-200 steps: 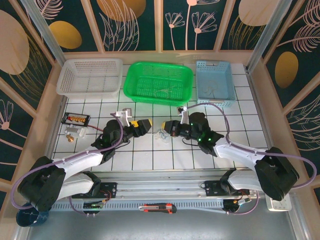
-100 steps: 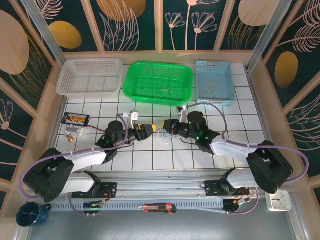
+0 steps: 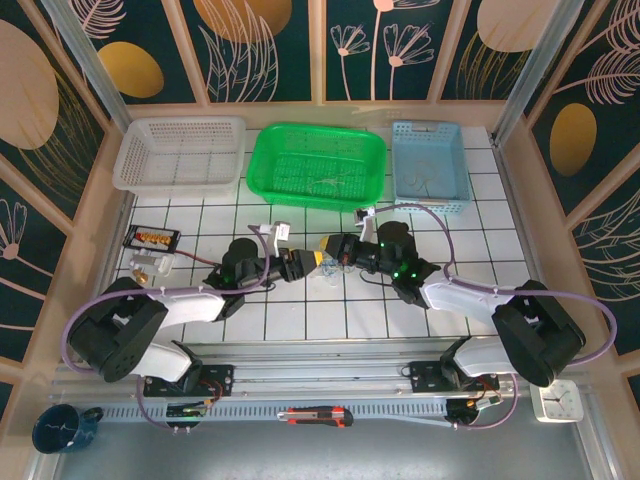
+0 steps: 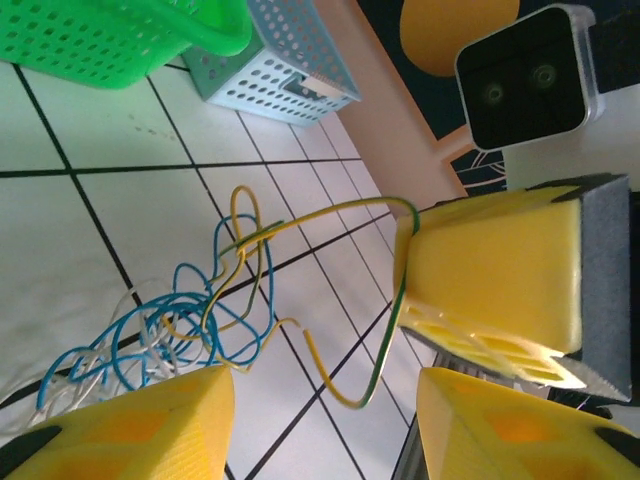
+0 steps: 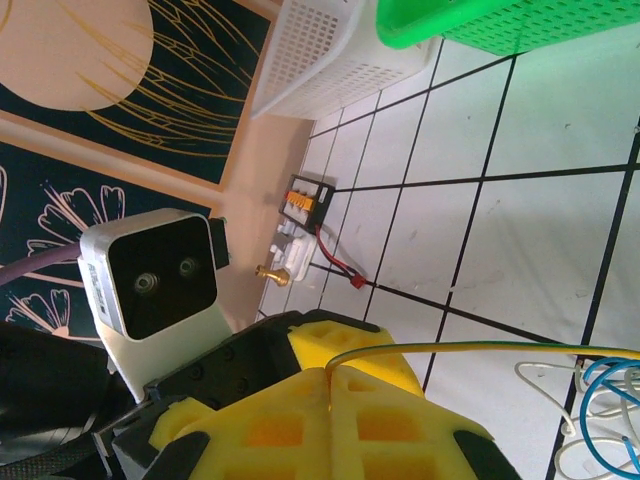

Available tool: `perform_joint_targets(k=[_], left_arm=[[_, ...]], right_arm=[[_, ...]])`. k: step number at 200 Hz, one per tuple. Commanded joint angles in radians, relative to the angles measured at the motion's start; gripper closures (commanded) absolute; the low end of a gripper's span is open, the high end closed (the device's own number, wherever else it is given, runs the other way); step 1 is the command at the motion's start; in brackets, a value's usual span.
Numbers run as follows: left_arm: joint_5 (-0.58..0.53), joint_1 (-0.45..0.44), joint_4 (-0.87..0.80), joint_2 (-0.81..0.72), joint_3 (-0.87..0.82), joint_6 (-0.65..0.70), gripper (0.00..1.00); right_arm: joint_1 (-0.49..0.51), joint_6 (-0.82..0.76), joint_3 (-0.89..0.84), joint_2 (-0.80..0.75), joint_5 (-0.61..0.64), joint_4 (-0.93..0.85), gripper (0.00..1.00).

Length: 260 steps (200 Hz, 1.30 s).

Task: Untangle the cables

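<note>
The cables (image 4: 190,320) are heaped on the tile btw. the 2 grippers. They're thin, light & floppy. One yellow-green wire (image 4: 330,212) is pinched by the closed right gripper (image 5: 328,385). The left gripper (image 4: 325,430) is held apart w/ nothing in it. The wire is prob. best grabbed at its loose end.

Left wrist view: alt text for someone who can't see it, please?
The right gripper, yellow-padded, pinches a yellow-green wire arcing from a tangle of blue, yellow and white wires on the white tiled table. The left gripper stands open below; a green basket and a pale blue basket sit behind.
</note>
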Motion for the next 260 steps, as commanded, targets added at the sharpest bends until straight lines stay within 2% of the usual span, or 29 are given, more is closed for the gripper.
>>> perform_joint_targets(k=[1, 86, 114, 140, 157, 170, 191, 216, 236, 260], left_arm=[[0.030, -0.009, 0.060, 0.026, 0.030, 0.018, 0.50], [0.024, -0.018, 0.074, 0.064, 0.054, 0.018, 0.64], [0.012, -0.018, 0.074, 0.066, 0.055, 0.018, 0.76], [-0.004, -0.018, 0.062, 0.048, 0.054, 0.018, 1.00], [-0.020, -0.018, 0.036, 0.022, 0.055, 0.016, 1.00], [-0.028, -0.018, 0.010, -0.003, 0.057, 0.016, 1.00], [-0.032, -0.017, -0.024, -0.048, 0.054, 0.017, 1.00], [-0.030, -0.018, -0.063, -0.099, 0.054, 0.010, 1.00], [-0.021, -0.017, -0.076, -0.125, 0.055, -0.002, 1.00], [-0.010, -0.018, -0.081, -0.138, 0.059, -0.020, 1.00]], right_arm=[[-0.006, 0.011, 0.013, 0.002, -0.019, 0.046, 1.00], [-0.006, 0.034, 0.004, -0.005, -0.031, 0.074, 1.00], [-0.003, 0.041, -0.003, -0.011, -0.034, 0.081, 1.00], [-0.009, 0.026, -0.006, -0.031, -0.032, 0.051, 1.00], [-0.024, -0.008, -0.010, -0.071, -0.013, -0.008, 0.82], [-0.041, -0.046, -0.012, -0.117, 0.015, -0.076, 0.72], [-0.072, -0.101, -0.022, -0.196, 0.057, -0.178, 0.67], [-0.106, -0.164, -0.041, -0.260, 0.108, -0.263, 0.54], [-0.104, -0.251, -0.039, -0.258, 0.142, -0.303, 0.47], [-0.083, -0.355, -0.044, -0.219, 0.172, -0.293, 0.44]])
